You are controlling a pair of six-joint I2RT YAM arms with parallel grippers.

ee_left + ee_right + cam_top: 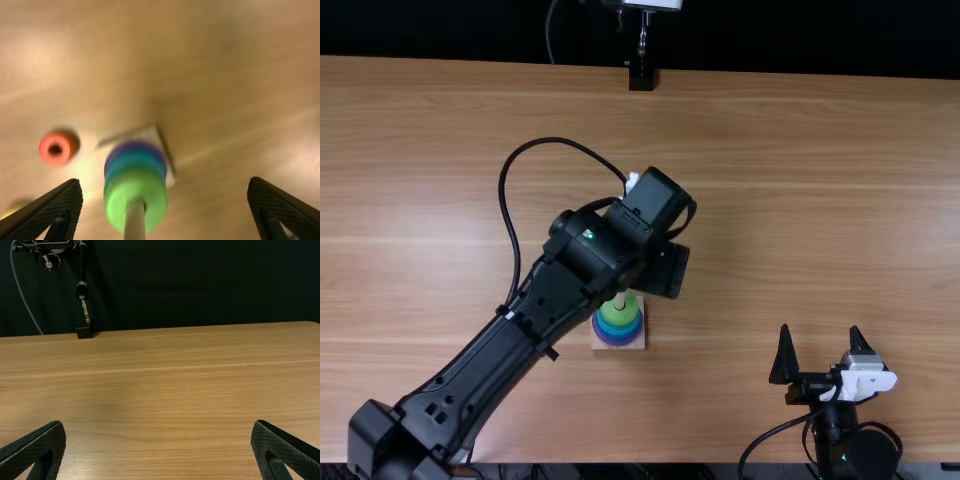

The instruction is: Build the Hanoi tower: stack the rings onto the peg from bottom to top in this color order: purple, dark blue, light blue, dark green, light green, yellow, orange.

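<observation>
So my pincer (165, 184) is wide open, black fingers well apart with nothing gripped, and the peg (134, 220) comes up into the gap between them, touching neither as far as I can tell. Peg's a pale, plain round rod. Around it sits the stack, light green ring (154, 207) on top, kinda glossy and rounded at the edges, then blue-ish bands going down to the purple ring (132, 145) on a pale, flat, square-cornered base (151, 133). Can't split every middle band, tbh, so I'm only guessing that dark green is in there. My read: I'm between rings, light green is on, and yellow's up next, then orange to finish. Off to the side of the base lies the orange ring (45, 151), a chunky little donut, flat on the table (820, 200), and the yellow ring (15, 208) is partly behind one of my fingers. Next move, I'd say: lift clear of the peg tip, swing over to yellow, close around its rim and carry it back level. Clipping the peg on the way out is the risk imo. Table's smooth light wood with long streaky grain. Farther out, the right gripper (822, 345) is spread too, empty, well away from the stack.
</observation>
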